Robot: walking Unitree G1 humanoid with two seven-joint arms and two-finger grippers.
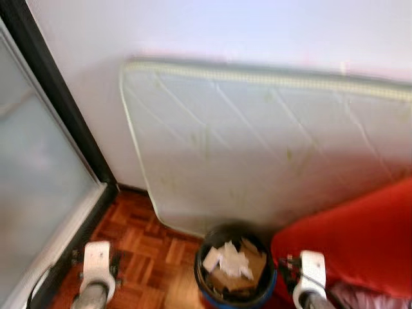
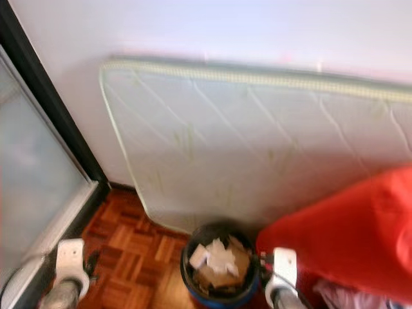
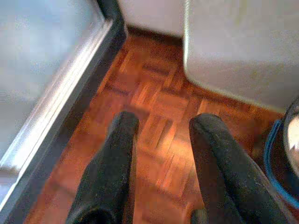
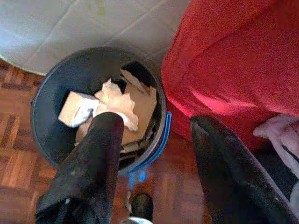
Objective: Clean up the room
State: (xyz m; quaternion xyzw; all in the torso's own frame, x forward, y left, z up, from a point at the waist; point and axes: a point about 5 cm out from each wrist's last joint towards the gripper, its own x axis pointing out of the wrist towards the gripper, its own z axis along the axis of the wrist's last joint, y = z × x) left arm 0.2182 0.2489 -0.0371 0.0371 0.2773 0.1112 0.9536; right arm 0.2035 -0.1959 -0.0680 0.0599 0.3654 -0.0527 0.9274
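A dark round bin [image 1: 235,270] with a blue rim stands on the wood floor against the mattress, holding crumpled white paper [image 4: 114,102] and brown cardboard pieces [image 4: 140,109]. My right gripper [image 4: 154,135] hangs open just above the bin's edge beside the red cover, nothing between its fingers. My left gripper [image 3: 163,126] is open over bare parquet [image 3: 159,107], left of the bin. Both wrists show at the bottom of the eye views, the left wrist [image 1: 96,267] and the right wrist [image 1: 312,273].
A white quilted mattress [image 1: 270,141] leans on its side against the wall. A red fabric-covered piece of furniture [image 1: 357,241] is at the right, with pale cloth [image 4: 280,133] beside it. A black-framed frosted glass door [image 1: 38,167] runs along the left.
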